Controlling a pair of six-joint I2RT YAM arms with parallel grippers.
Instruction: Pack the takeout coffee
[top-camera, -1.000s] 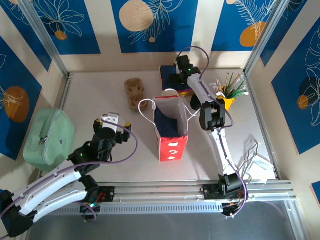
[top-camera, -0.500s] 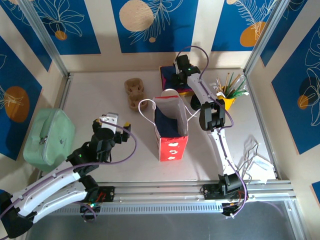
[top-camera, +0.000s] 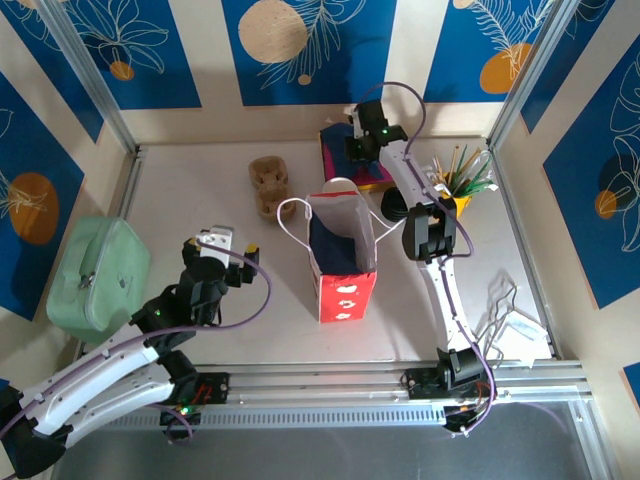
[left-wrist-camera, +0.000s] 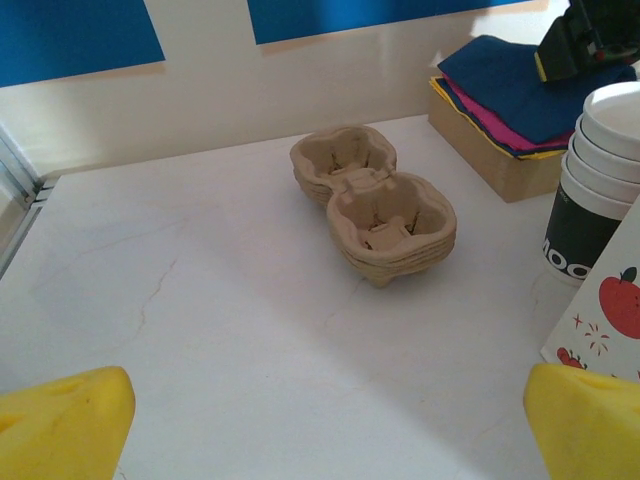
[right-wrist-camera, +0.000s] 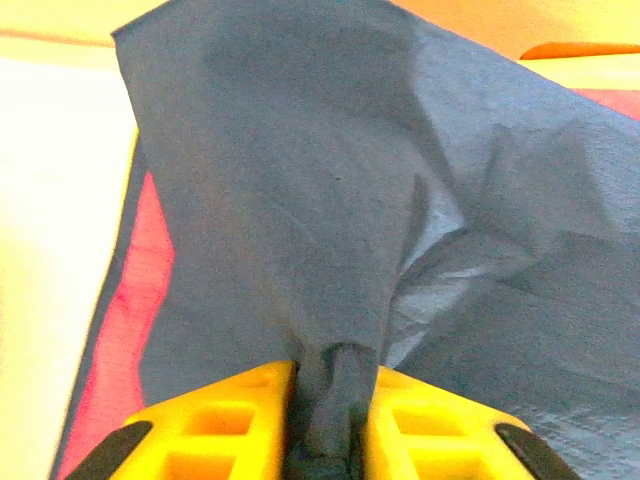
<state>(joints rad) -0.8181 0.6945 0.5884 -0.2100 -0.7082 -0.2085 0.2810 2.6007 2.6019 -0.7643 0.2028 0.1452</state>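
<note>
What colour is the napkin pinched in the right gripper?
The napkin is dark blue; the right wrist view shows it best.

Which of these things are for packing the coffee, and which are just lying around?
Probably for the job:
- paper bag
- cardboard cup tray
- blue napkin, pinched in the right gripper

Probably just lying about:
- green case
- yellow pot of sticks
- stack of empty cups

Takeout coffee (top-camera: 392, 208) sits upright on the desk (top-camera: 200, 190), just right of the red bag (top-camera: 346, 290). From above it's mostly a round black lid.
</note>
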